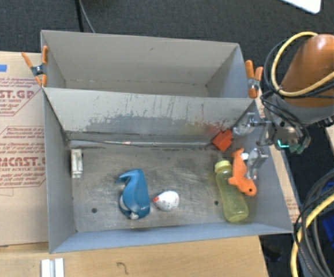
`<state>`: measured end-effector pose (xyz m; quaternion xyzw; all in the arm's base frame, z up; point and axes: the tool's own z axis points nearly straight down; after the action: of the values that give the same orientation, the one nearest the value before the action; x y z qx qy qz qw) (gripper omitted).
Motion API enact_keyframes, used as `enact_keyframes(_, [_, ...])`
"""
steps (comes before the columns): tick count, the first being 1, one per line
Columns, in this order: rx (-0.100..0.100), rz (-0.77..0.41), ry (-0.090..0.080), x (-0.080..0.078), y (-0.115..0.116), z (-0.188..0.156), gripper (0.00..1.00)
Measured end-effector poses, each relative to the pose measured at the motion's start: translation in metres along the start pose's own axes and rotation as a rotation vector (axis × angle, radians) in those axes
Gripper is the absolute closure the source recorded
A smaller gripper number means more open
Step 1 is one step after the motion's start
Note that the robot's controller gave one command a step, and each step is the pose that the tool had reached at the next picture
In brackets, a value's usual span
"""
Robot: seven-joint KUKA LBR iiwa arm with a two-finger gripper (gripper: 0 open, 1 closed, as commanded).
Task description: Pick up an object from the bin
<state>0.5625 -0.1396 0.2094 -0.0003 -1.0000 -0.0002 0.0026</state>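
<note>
Orange plastic toy [241,180] at the right end of the bin [155,117], just under the gripper [252,156]: smooth, glossy, irregular in outline, narrow above and broader and lobed below, lying across the upper half of a pale yellow-green bottle [233,203] and touching it. Bottle translucent, rounded, with a domed cap toward the back wall, stretched lengthwise toward the near rim. Gripper of bare metal, set low at the toy's upper end, beside the right wall; whether clenched on the toy or released, impossible to tell, the toy's top merging with the metal parts there. Just beside, at the foot of the sloping back wall, a small red-orange block [222,139], angular and matt. Well apart, mid-floor toward the left: a blue toy [135,194], smooth and curved with a tapering upper end, and just beside it a white egg-shaped thing [168,201] with a red patch. Near the left wall a small pale oblong piece [77,162], too small to make out. Bin of dull grey sheet metal, scuffed and scratched on the back slope and floor
</note>
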Motion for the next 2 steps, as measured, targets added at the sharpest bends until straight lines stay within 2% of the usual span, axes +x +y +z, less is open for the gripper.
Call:
enact_keyframes(1, [0.001, -0.001, -0.007, -0.002, 0.0, -0.004, 0.0])
enact_keyframes(2, [-0.013, -0.116, -0.031, 0.02, 0.013, 0.107, 1.0])
